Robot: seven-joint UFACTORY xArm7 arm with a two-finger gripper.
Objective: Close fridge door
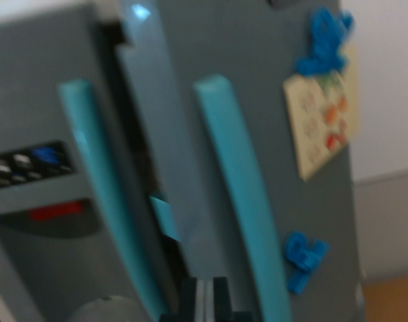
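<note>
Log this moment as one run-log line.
task: close fridge door | right door: ajar, dark gap beside left door | tool: at frame bottom, below gap | contact: cannot tell

I saw a narrow dark gap (pixel 138 154) between the two grey doors, flanked by teal handles. The right door (pixel 258 100) stood ajar, its handle (pixel 241 194) jutting nearest my gripper (pixel 204 302).

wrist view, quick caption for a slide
Gripper close to a grey toy fridge, right door ajar beside teal handles.

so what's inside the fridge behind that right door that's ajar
Through the dark gap beside the right door, only a teal piece, perhaps a shelf edge, shows. The rest of the interior is dark and hidden by the door.
</note>
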